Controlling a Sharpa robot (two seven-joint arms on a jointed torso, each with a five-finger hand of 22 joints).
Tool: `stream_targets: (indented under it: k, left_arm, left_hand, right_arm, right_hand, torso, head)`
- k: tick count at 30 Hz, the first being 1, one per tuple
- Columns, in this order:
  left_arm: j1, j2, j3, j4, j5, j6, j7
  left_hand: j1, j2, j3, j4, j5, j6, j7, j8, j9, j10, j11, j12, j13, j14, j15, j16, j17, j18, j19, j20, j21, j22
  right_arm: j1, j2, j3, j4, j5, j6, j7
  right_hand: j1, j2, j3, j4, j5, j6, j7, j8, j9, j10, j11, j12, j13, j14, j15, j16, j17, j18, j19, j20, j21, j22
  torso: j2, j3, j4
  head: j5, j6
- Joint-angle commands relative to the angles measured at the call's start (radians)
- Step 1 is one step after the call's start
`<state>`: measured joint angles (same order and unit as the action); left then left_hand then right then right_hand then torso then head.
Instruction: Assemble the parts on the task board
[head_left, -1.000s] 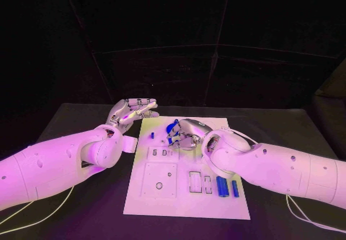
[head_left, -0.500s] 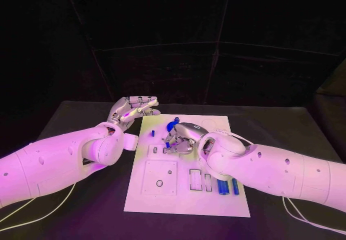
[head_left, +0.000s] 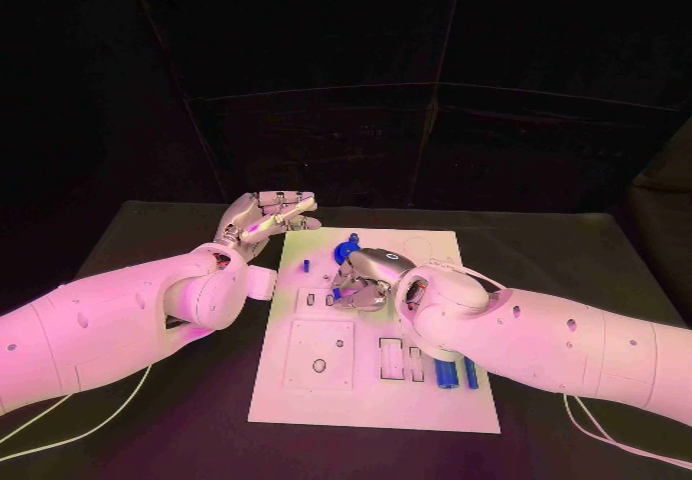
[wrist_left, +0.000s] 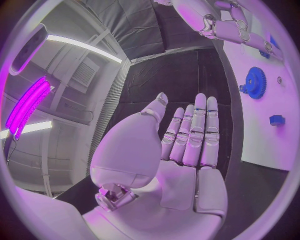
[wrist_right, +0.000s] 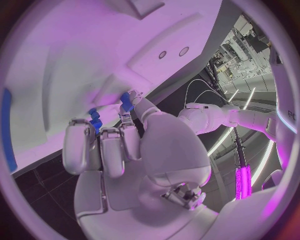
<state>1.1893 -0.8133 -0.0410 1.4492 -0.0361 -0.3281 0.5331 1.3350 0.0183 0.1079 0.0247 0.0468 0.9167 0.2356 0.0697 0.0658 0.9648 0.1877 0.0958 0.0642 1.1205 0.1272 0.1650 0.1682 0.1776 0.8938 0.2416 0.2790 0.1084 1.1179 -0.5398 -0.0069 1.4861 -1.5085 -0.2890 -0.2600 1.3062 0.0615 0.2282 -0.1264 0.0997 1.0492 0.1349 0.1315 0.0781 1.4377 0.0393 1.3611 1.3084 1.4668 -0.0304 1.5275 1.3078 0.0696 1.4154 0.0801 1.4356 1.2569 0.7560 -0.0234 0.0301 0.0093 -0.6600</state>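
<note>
Clearly the left hand (head_left: 265, 220) is parked off the board's (head_left: 325, 400) far left corner, fingers straight, slightly apart and holding nothing, probably kept out of the way. On the board just beside it stand a small peg (head_left: 304, 266) and a gear (head_left: 346, 247), already seated upright. The right hand (head_left: 369, 278) curls down over the board's middle, pinching a small blue part (wrist_right: 127, 102) at its fingertips, seemingly to press it into a slot; a second blue bit (wrist_right: 95, 119) shows between the fingers, though whether it is gripped is hard to tell. Nearer, two blue bars (head_left: 457, 374) lie by the right forearm, which partly covers them.
</note>
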Motion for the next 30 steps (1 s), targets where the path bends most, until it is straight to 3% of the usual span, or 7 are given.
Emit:
stream_targets:
  k: [1, 13, 30]
  left_arm:
    - [0.002, 0.000, 0.001, 0.002, -0.004, 0.005, 0.005]
    - [0.002, 0.000, 0.001, 0.000, -0.004, 0.005, 0.004]
    - [0.002, -0.001, 0.001, 0.000, -0.004, 0.005, 0.004]
  left_hand:
    - [0.009, 0.002, 0.000, -0.006, 0.005, 0.001, 0.006, -0.004, 0.000, 0.006, -0.001, -0.005, 0.000, -0.001, 0.004, -0.006, 0.001, 0.006, 0.009, 0.001, -0.005, -0.001]
    - [0.009, 0.002, 0.000, -0.006, 0.005, 0.001, 0.006, -0.004, 0.000, 0.006, -0.001, -0.005, 0.000, -0.001, 0.004, -0.006, 0.001, 0.006, 0.009, 0.001, -0.005, -0.001]
    - [0.009, 0.002, 0.000, -0.006, 0.005, 0.001, 0.006, -0.004, 0.000, 0.006, -0.001, -0.005, 0.000, -0.001, 0.004, -0.006, 0.001, 0.006, 0.009, 0.001, -0.005, -0.001]
  right_arm:
    - [0.000, 0.001, -0.001, -0.003, -0.020, 0.032, -0.008]
    - [-0.002, -0.002, -0.001, 0.000, -0.045, 0.050, -0.034]
    - [-0.003, -0.003, -0.001, 0.007, -0.059, 0.067, -0.043]
  right_hand:
    - [-0.003, 0.006, 0.006, -0.002, 0.004, 0.021, -0.013, 0.006, 0.001, -0.008, -0.003, -0.001, 0.054, 0.079, -0.004, -0.001, 0.140, -0.004, -0.001, -0.006, -0.003, -0.001]
    - [-0.016, -0.012, 0.013, -0.005, 0.002, 0.010, -0.008, -0.005, -0.002, -0.019, 0.001, -0.018, 0.040, 0.078, -0.002, -0.003, 0.138, -0.003, -0.003, -0.005, -0.006, -0.006]
    - [-0.053, -0.068, 0.005, -0.006, 0.035, -0.016, 0.004, -0.027, -0.008, -0.032, 0.012, -0.039, 0.022, 0.078, 0.008, -0.005, 0.135, -0.003, -0.005, 0.003, -0.009, -0.010]
  torso:
    - [0.000, 0.0002, 0.0002]
    - [0.001, 0.0001, 0.0001]
    - [0.001, 0.0000, 0.0004]
  head:
    - [0.000, 0.000]
    - [0.000, -0.002]
    - [0.002, -0.007]
